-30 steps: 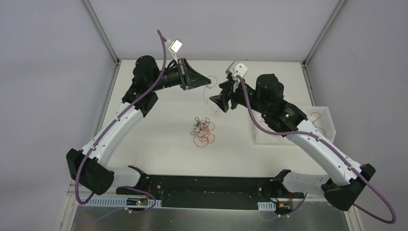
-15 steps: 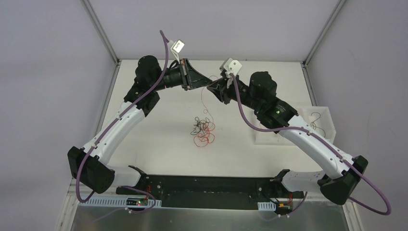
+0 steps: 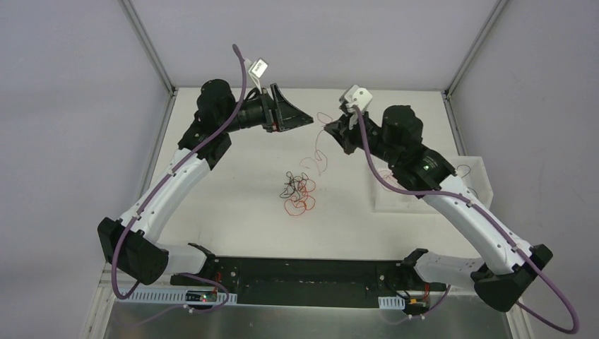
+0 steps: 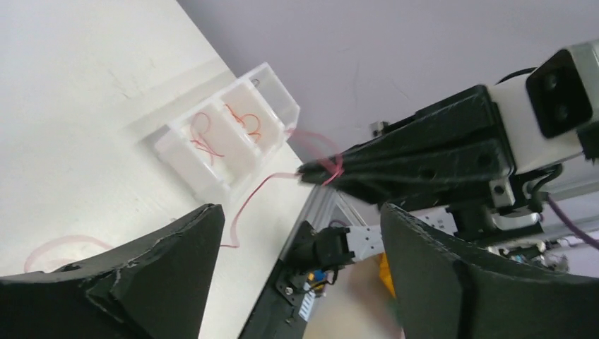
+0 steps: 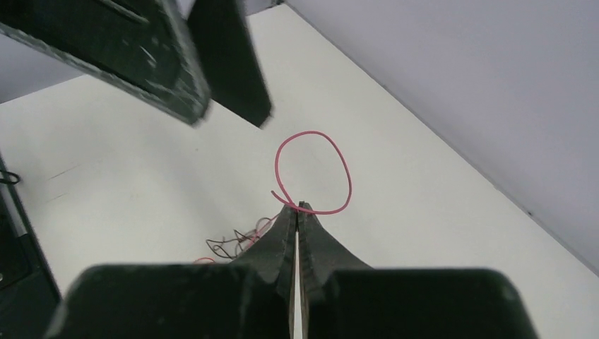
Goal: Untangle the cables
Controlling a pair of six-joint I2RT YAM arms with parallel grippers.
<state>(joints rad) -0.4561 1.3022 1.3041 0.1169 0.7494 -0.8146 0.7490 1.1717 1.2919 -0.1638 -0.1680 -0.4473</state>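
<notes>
Right arm reaches up and across, wrist level. Right gripper (image 5: 298,206) is pressed together, pinching one red cable (image 5: 349,178) at the very tips. The cable curls into a round loop just beyond the fingertips, and its tail hangs below the gripper, long axis near vertical. Left arm comes in from the opposite side, left gripper (image 4: 300,212) spread wide, facing the right tips, apart from the cable. The other cables (image 3: 297,192), a red-and-black wad, lie on the table (image 3: 233,183) below both grippers.
</notes>
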